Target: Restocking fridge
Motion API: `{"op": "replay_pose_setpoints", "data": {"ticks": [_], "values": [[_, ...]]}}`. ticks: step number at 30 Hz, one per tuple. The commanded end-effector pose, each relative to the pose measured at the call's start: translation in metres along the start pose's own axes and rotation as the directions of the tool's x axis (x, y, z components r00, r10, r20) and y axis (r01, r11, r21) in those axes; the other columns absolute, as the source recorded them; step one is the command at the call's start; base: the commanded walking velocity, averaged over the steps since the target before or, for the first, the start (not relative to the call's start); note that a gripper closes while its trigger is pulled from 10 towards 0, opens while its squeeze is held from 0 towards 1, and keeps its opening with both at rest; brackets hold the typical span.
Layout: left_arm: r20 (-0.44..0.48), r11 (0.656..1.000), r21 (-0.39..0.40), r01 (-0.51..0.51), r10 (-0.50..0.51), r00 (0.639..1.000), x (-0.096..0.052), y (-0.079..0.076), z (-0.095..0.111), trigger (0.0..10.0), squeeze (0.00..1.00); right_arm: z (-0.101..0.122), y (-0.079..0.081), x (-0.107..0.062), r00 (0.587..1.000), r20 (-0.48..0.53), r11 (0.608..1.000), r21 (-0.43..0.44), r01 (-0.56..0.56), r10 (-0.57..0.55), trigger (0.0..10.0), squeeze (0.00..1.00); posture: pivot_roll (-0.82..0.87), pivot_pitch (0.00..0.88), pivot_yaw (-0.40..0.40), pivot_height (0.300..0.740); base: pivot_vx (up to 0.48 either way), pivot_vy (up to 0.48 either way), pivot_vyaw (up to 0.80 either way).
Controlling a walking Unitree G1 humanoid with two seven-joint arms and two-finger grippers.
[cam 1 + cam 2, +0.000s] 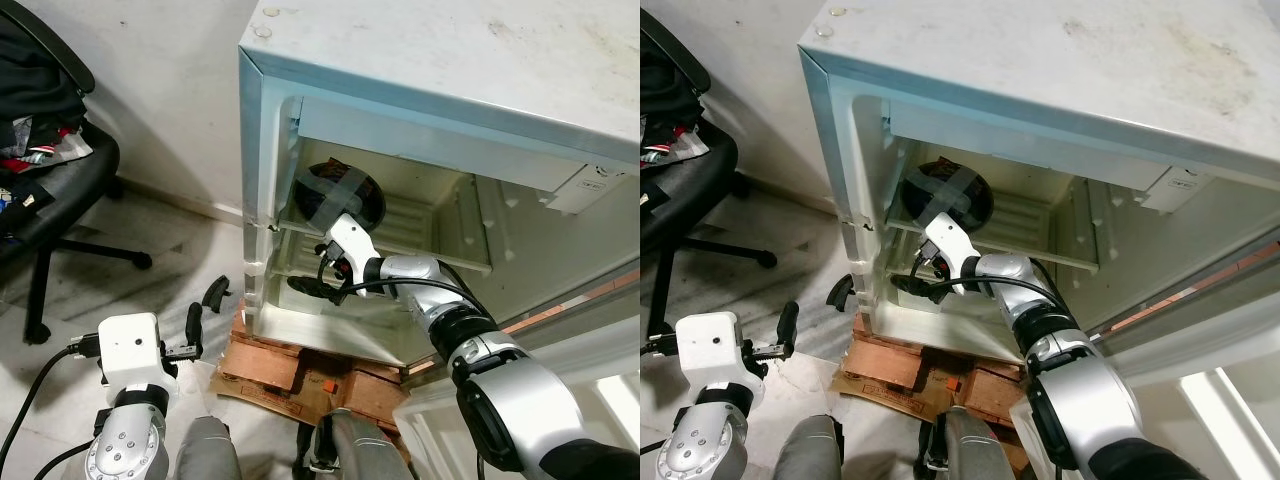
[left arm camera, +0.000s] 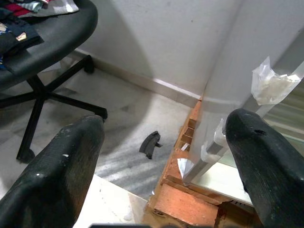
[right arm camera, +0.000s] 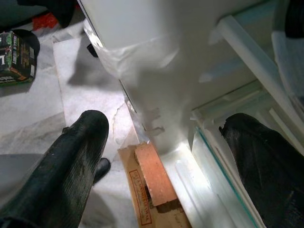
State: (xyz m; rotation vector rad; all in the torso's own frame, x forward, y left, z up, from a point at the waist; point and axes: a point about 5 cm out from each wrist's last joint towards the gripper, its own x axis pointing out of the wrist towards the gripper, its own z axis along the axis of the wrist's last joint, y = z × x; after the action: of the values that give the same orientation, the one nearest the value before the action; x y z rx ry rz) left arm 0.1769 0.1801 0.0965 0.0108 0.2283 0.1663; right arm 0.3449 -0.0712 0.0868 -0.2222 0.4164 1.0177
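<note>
A taped dark bundle (image 1: 337, 195), center frame, already sits shelved in the fridge (image 1: 420, 90); right pincer (image 1: 322, 285) spread, seemingly empty below it.

You are looking at a white fridge (image 1: 450, 60) with a cream interior, its top showing grey smudges. At ten o'clock inside, a black round object (image 1: 338, 195) is wearing crossed grey tape strips. Below, cardboard under orange-brown bricks (image 1: 290, 365) is showing dark print. At nine o'clock, a black office chair (image 1: 50, 190) is carrying red-and-dark clothes.
</note>
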Motion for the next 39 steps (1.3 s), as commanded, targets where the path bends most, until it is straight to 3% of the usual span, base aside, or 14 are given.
{"op": "replay_pose_setpoints", "data": {"ticks": [1, 3, 5, 12, 16, 18, 22, 24, 25, 26, 27, 30, 32, 39], "values": [[-0.005, 1.000, -0.003, -0.004, 0.003, 1.000, -0.004, 0.000, 0.000, 10.0, 0.00, -0.004, -0.003, -0.001, 0.999, -0.034, 0.999, 0.000, 0.032, -0.032, 10.0, 1.00, 0.22, 0.229, -0.188, 0.740, 0.000, 0.000, 0.00], [-0.004, 1.000, -0.003, -0.017, 0.017, 1.000, 0.000, 0.002, 0.000, 10.0, 0.00, 0.022, -0.015, 0.000, 0.986, 0.058, 0.987, -0.019, 0.157, -0.156, 10.0, 1.00, 0.21, 0.235, -0.194, 0.740, 0.000, 0.000, 0.00], [-0.002, 1.000, -0.004, -0.023, 0.023, 1.000, 0.003, 0.003, 0.000, 10.0, 0.00, 0.035, -0.018, -0.001, 0.977, 0.123, 0.984, -0.012, 0.177, -0.174, 10.0, 1.00, 0.21, 0.232, -0.193, 0.740, 0.000, 0.000, 0.00], [0.011, 1.000, -0.003, -0.015, 0.015, 1.000, 0.012, 0.000, 0.001, 10.0, 0.00, 0.034, -0.023, -0.018, 0.939, 0.297, 0.985, 0.062, 0.162, -0.173, 10.0, 1.00, 0.19, 0.185, -0.176, 0.740, 0.000, 0.000, 0.00], [0.021, 1.000, -0.003, -0.008, 0.008, 1.000, 0.017, -0.002, 0.003, 10.0, 0.00, 0.025, -0.019, -0.021, 0.945, 0.299, 0.991, 0.063, 0.118, -0.131, 10.0, 1.00, 0.19, 0.171, -0.166, 0.740, 0.000, 0.000, 0.00], [0.026, 1.000, -0.002, 0.003, -0.003, 1.000, 0.020, -0.003, 0.005, 10.0, 0.00, 0.012, -0.010, -0.028, 0.957, 0.290, 0.998, 0.061, 0.001, -0.019, 10.0, 0.79, 0.18, 0.151, -0.153, 0.740, 0.000, 0.000, 0.00], [0.027, 1.000, 0.008, 0.020, -0.020, 0.999, 0.026, -0.003, 0.004, 10.0, 0.00, -0.006, 0.006, -0.041, 0.962, 0.248, 0.991, 0.033, -0.127, 0.115, 10.0, 0.75, 0.16, 0.117, -0.134, 0.740, 0.000, 0.000, 0.00], [0.030, 1.000, 0.007, 0.028, -0.029, 0.999, 0.030, -0.004, 0.004, 10.0, 0.00, -0.013, 0.012, -0.048, 0.960, 0.246, 0.989, 0.037, -0.145, 0.132, 10.0, 0.69, 0.16, 0.103, -0.129, 0.740, 0.000, 0.000, 0.00], [0.029, 0.999, -0.002, 0.038, -0.038, 0.999, 0.031, -0.006, 0.005, 10.0, 0.00, -0.016, 0.015, -0.051, 0.960, 0.251, 0.990, 0.037, -0.140, 0.126, 10.0, 0.58, 0.16, 0.094, -0.128, 0.740, 0.000, 0.000, 0.00], [0.027, 0.999, -0.008, 0.044, -0.044, 0.999, 0.033, -0.007, 0.005, 10.0, 0.00, -0.018, 0.017, -0.052, 0.960, 0.255, 0.990, 0.037, -0.133, 0.120, 10.0, 0.58, 0.15, 0.083, -0.126, 0.740, 0.000, 0.000, 0.00], [0.027, 0.999, -0.011, 0.045, -0.045, 0.999, 0.034, -0.008, 0.005, 10.0, 0.00, -0.020, 0.019, -0.055, 0.958, 0.277, 0.994, 0.062, -0.093, 0.073, 10.0, 0.00, 0.15, 0.073, -0.125, 0.740, 0.000, 0.000, 0.00], [0.034, 0.999, -0.012, 0.048, -0.047, 0.998, 0.037, -0.010, 0.006, 10.0, 0.00, -0.021, 0.024, -0.063, 0.942, 0.331, 0.992, 0.126, 0.012, -0.054, 10.0, 0.00, 0.15, 0.052, -0.123, 0.740, 0.000, 0.000, 0.00], [0.054, 0.998, -0.005, 0.058, -0.057, 0.997, 0.040, -0.012, 0.006, 10.0, 0.00, -0.018, 0.033, -0.072, 0.890, 0.393, 0.960, 0.236, 0.147, -0.233, 10.0, 0.00, 0.15, 0.013, -0.111, 0.740, 0.000, 0.000, 0.00], [0.081, 0.997, 0.015, 0.075, -0.076, 0.994, 0.053, -0.015, 0.013, 10.0, 0.00, -0.021, 0.043, -0.080, 0.786, 0.404, 0.874, 0.347, 0.341, -0.468, 10.0, 0.00, 0.13, 0.000, -0.079, 0.740, 0.000, 0.000, 0.00]]}}
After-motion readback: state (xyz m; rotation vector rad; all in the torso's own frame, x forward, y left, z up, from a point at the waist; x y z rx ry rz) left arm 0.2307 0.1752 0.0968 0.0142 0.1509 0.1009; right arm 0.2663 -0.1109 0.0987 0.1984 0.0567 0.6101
